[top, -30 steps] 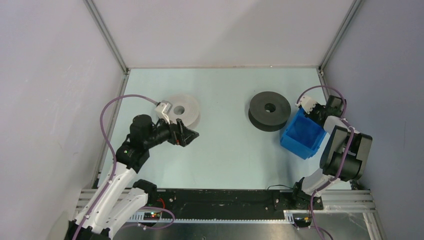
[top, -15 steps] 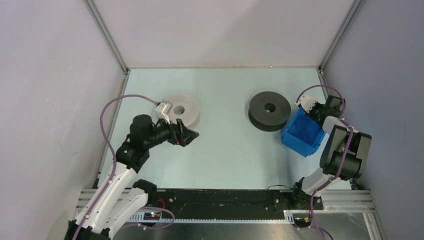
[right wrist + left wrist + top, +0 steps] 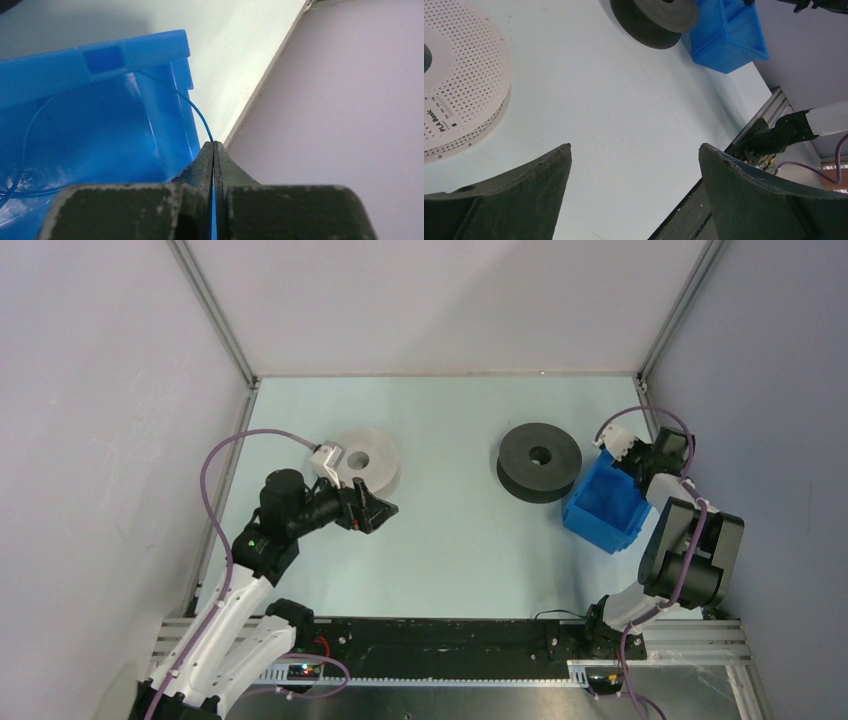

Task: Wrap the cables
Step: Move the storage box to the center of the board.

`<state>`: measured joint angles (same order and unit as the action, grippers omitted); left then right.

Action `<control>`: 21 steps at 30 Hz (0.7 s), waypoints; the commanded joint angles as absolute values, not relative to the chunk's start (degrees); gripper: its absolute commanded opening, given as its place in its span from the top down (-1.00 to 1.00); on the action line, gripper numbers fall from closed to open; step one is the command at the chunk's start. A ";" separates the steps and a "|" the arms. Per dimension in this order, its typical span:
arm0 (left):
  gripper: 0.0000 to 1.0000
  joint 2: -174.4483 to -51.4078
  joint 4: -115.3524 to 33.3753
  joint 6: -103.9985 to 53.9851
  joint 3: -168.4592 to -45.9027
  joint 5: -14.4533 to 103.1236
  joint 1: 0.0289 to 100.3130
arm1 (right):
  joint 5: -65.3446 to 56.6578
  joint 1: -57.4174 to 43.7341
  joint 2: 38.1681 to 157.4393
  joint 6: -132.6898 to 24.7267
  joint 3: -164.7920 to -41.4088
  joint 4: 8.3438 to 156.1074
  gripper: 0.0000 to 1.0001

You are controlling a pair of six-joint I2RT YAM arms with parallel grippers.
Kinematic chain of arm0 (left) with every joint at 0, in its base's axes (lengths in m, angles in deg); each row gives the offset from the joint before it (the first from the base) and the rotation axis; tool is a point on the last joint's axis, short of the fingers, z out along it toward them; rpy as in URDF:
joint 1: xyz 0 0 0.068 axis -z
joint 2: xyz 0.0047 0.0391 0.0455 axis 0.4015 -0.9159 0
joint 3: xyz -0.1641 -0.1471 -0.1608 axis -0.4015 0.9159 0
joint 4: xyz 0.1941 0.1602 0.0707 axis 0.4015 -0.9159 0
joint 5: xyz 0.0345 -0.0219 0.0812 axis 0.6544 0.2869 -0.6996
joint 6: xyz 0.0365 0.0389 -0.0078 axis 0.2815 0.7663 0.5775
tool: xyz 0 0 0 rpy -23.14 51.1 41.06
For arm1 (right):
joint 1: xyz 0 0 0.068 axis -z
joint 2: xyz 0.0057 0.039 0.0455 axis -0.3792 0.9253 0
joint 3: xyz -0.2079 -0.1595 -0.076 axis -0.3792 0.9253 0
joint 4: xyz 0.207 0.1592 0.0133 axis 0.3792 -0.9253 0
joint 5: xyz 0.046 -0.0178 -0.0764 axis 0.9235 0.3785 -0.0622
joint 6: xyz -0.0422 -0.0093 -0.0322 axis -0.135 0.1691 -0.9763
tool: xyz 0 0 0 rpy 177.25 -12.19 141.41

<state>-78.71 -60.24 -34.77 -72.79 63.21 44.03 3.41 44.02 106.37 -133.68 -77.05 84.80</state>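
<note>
Leftmost, the left gripper (image 3: 634, 150) is hovering well above the table (image 3: 450, 540) with its jaws spread wide and nothing between them. Just beyond it, the white spool (image 3: 362, 460) is lying flat, its perforated flange facing up. Open table surface is separating this spool from the dark spool (image 3: 540, 462), which is lying flat just beside the blue bin (image 3: 605, 505). At the far right, the right gripper (image 3: 213, 145) is working at the bin's right rim, close to the enclosure wall (image 3: 350, 100). Its jaws are pressing together on the blue cable (image 3: 196, 110). This thin cable is arching from the fingertips over the rim and trailing down inside the bin, where more of it is lying on the floor.
</note>
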 commanded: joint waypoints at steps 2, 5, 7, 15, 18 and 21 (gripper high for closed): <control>-0.99 -77.78 -59.19 -33.35 -74.17 62.86 44.49 | 2.99 44.08 103.65 -132.07 -77.12 87.84 1.00; -0.99 -77.78 -59.19 -33.28 -74.14 62.79 44.52 | 1.91 43.74 102.15 -131.05 -77.12 90.26 1.00; -0.99 -77.78 -59.22 -33.18 -74.15 62.75 44.50 | -0.11 43.35 100.79 -130.12 -77.12 93.39 1.00; -0.99 -78.01 -59.81 -32.75 -74.40 61.97 44.50 | -10.69 40.71 92.32 -129.77 -78.30 106.93 1.00; -0.99 -77.77 -60.80 -32.24 -74.65 60.72 44.49 | -11.87 39.71 87.99 -128.94 -81.73 105.54 1.00; -0.99 -77.66 -61.56 -31.93 -75.01 59.08 44.37 | -15.49 37.85 85.78 -129.08 -86.48 104.64 1.00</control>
